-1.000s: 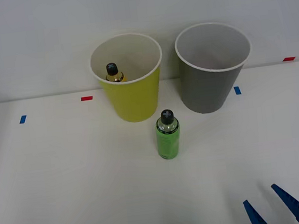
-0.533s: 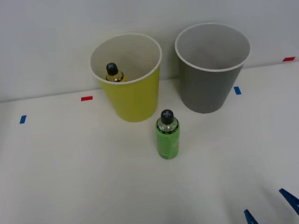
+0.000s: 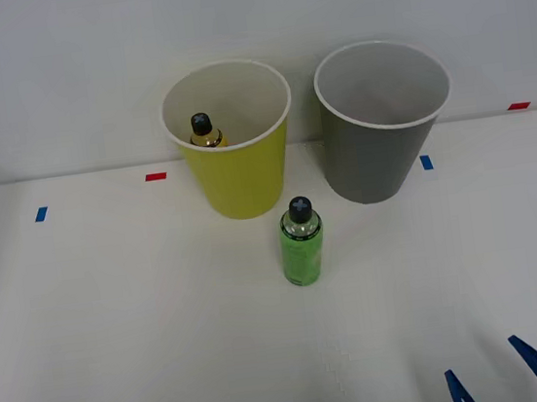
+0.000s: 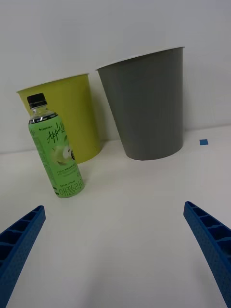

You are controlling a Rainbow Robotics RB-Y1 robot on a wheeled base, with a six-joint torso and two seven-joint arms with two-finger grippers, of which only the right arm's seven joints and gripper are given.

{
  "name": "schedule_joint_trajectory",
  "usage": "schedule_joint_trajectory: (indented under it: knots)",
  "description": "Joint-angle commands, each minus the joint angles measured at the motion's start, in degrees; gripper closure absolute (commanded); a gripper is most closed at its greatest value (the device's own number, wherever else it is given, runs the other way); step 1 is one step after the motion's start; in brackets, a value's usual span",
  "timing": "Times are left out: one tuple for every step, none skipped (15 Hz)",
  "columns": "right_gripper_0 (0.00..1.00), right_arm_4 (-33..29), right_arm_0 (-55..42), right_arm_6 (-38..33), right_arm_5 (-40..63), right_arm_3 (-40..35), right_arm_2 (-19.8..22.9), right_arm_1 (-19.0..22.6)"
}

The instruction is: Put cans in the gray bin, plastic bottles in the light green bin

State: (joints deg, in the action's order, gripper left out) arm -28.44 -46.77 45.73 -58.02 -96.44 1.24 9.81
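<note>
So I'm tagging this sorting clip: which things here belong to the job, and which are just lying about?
Belongs to the job:
green bottle, standing on the table
amber bottle, inside the light green bin
gray bin
right gripper, open

Just lying about:
red tape marks
blue tape marks

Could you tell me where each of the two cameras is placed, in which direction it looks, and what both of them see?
Front view: above the arms, looking forward and down at the white table; the right hand, open, enters at the lower right.
Right wrist view: low on the right arm, looking level across the table; its blue fingers frame the corners.
Shared: the green bottle, the light green bin and the gray bin.
</note>
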Motion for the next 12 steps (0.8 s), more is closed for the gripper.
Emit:
schedule_joint_trajectory:
  knots:
    - [0.00, -0.5, 0.3, -0.8, 0.7, 0.0, 0.0, 0.5]
    - [0.00, -1.4, 0.8, -1.0, 0.8, 0.2, 0.2, 0.5]
    - [0.00, -1.4, 1.2, -1.0, 0.9, 0.8, 0.1, 0.5]
    - [0.00, -1.2, 2.1, -1.1, 0.9, 1.9, 0.0, 0.5]
    - [0.00, 1.3, 3.6, -1.2, 0.9, 4.3, -0.5, 0.5]
    - [0.00, 2.3, 4.7, -0.9, 0.9, 5.6, -0.6, 0.5]
    - [0.00, 2.3, 5.1, -0.8, 0.9, 5.7, -0.5, 0.6]
    - [0.00, 2.2, 5.2, -0.5, 0.5, 5.6, -0.5, 0.6]
    - [0.00, 1.5, 5.1, -0.1, 0.0, 5.4, -0.5, 0.5]
    - [0.00, 0.4, 4.9, 0.5, -0.5, 4.9, -0.4, 0.0]
    - [0.00, 0.1, 4.8, 1.8, -1.0, 4.8, -0.2, -0.2]
    - [0.00, 0.4, 4.8, 4.9, -1.2, 4.8, 0.1, -0.8]
